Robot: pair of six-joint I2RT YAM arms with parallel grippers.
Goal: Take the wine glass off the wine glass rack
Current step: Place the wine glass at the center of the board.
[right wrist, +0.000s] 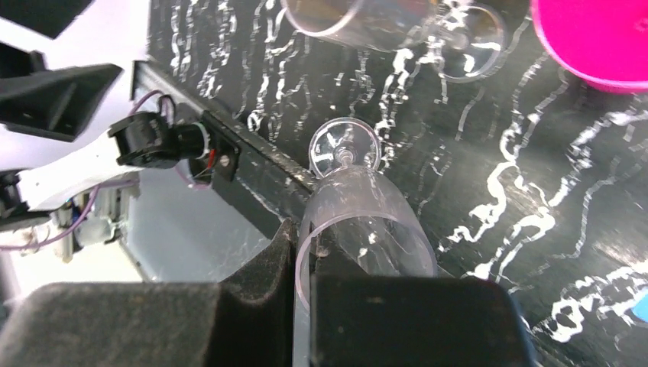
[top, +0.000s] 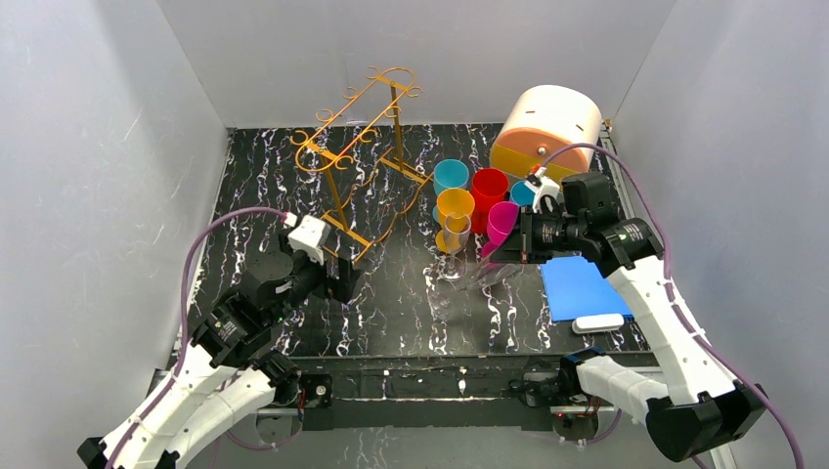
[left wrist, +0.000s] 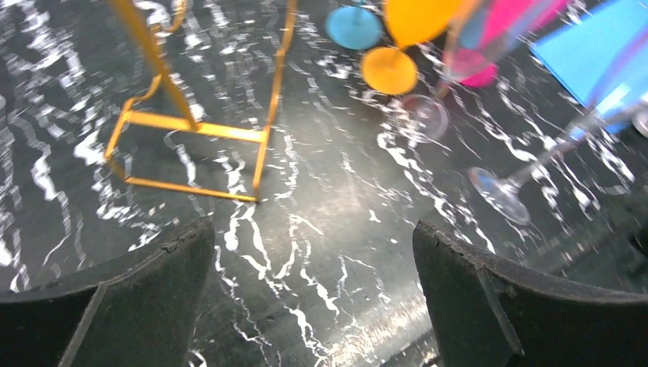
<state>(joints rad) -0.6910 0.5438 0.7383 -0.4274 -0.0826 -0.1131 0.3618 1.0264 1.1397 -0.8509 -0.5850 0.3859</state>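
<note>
White walls close in a black table with white veins. From the top view, the gold rack stands at the back, left of the middle. To its right is a group of coloured glasses, and behind them a round cream and orange drum. A blue pad lies on the right side. The left claw is high above the table, just beside the near foot of the rack. The right claw reaches in from the right and has the clear wine glass, which is tilted over, near the coloured glasses and well apart from the rack.

From the left wrist, the left claw stands wide open with only bare table between its fingers. The rack base is ahead on the left. The wine glass leans on the right, foot low; I cannot tell whether the foot touches the table. Another clear glass stands near an orange one.

From the right wrist, the right claw is pinched tight on the rim of the wine glass, one finger inside the bowl and one outside. Its foot points away, toward the near table edge. The other clear glass lies at the top, beside a pink one.
</note>
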